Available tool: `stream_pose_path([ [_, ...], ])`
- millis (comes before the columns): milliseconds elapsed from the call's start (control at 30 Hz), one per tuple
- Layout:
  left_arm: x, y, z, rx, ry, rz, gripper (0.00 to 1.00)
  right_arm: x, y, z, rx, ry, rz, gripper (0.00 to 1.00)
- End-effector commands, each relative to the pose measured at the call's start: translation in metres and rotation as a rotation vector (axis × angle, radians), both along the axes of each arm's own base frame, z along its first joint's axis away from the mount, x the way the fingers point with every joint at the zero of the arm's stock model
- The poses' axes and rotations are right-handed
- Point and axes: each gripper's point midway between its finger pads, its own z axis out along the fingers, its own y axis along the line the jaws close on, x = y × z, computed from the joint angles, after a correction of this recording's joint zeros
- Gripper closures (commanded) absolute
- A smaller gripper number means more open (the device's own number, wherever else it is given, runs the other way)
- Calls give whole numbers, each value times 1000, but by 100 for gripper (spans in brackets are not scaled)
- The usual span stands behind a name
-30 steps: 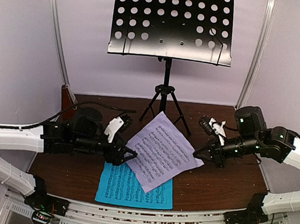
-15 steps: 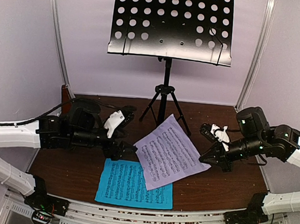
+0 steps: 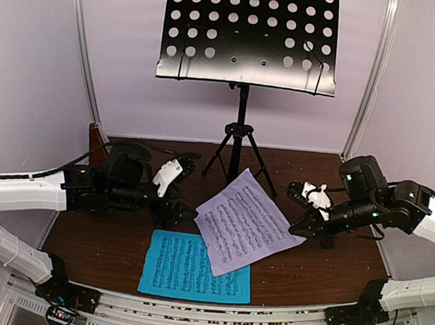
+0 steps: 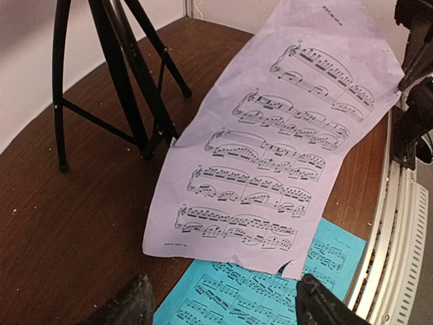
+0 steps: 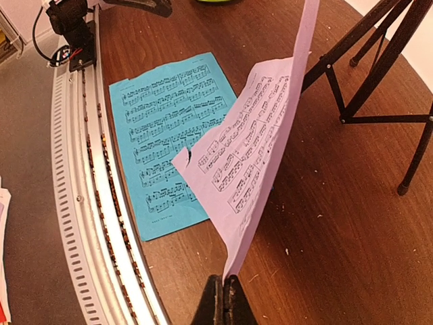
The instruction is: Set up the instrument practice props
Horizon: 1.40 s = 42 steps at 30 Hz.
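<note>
At 11 o'clock from my right gripper [image 3: 296, 230] stands the music stand [image 3: 250, 37] — it's clenched on the white music sheet [image 3: 243, 221]; left gripper [image 3: 187, 215] released, at the sheet's 9 o'clock.

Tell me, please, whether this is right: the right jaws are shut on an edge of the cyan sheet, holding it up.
No: the right jaws are shut on an edge of the white sheet, holding it up, as the right wrist view shows.

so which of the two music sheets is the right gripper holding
The white sheet: the right gripper pinches its edge, holding it raised. The cyan sheet lies flat, ungripped, partly beneath it.
</note>
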Motion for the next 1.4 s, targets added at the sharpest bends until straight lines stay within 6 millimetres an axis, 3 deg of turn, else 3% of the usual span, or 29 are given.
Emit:
stream_pose_path([
  [0, 12, -11, 18, -23, -28, -34, 26, 8, -2, 4, -40, -68, 6, 100],
  [433, 25, -68, 27, 96, -228, -355, 30, 14, -2, 36, -58, -196, 57, 100],
  [600, 31, -77, 27, 91, -272, -381, 31, 13, -7, 48, -60, -243, 69, 100],
  [700, 21, -82, 31, 49, -249, -429, 42, 12, -11, 53, -70, -264, 66, 100],
  [867, 2, -83, 53, -77, -176, -452, 82, 13, -16, 66, -50, -288, 44, 100],
  [1000, -6, -75, 84, -171, -149, -409, 100, 16, -20, 77, -27, -313, 0, 100],
  [1067, -9, -71, 100, -211, -128, -384, 100, 20, -24, 91, 20, -341, -55, 99],
  [1133, -12, -66, 116, -242, -121, -368, 100, 25, -27, 107, 76, -367, -112, 94],
  [1167, -14, -63, 124, -257, -116, -361, 100, 25, -29, 115, 109, -379, -133, 87],
  [1267, -19, -57, 148, -302, -112, -354, 100, 27, -38, 139, 217, -406, -215, 32],
  [1367, -26, -56, 170, -344, -97, -369, 100, 24, -46, 159, 325, -429, -262, 7],
])
